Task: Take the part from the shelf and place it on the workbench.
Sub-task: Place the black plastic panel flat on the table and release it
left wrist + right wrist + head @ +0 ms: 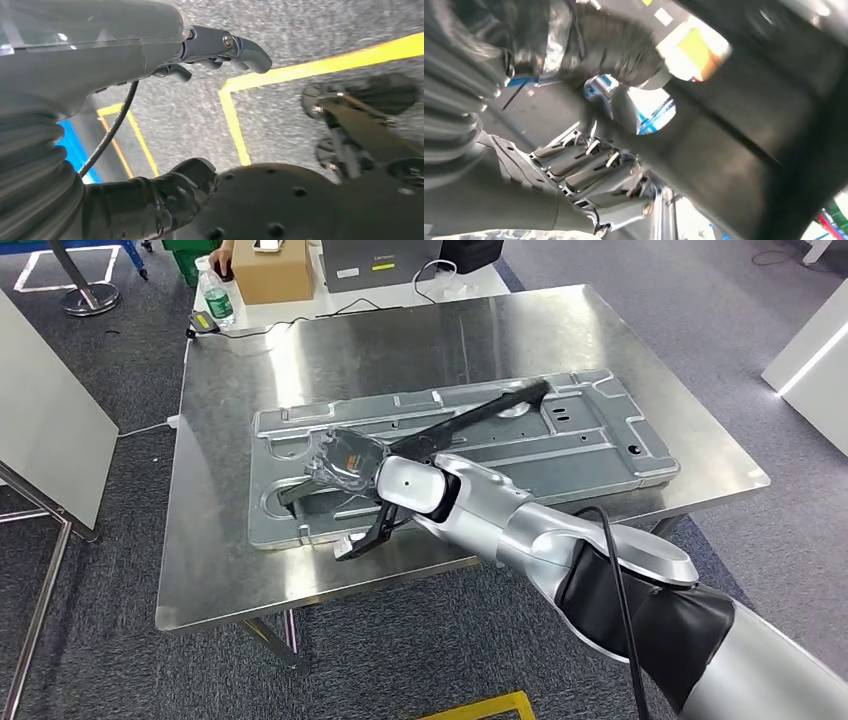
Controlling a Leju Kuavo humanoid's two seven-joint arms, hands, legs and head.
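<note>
You see the right hand [372, 502] holding the black part [455, 425], fingers [589, 170] extended. The part is in the air above the grey metal panel [590, 430] on the workbench [330, 350]. The left hand [200, 55] hangs over the floor, released, holding nothing.

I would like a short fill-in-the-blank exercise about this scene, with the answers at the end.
1. The right hand holds the black part over the grey metal ____.
2. The panel lies on a steel ____.
3. Beyond the workbench, a plastic bottle stands beside a cardboard ____.
4. The left hand hangs over yellow floor ____.

Answers: panel; workbench; box; lines
</note>
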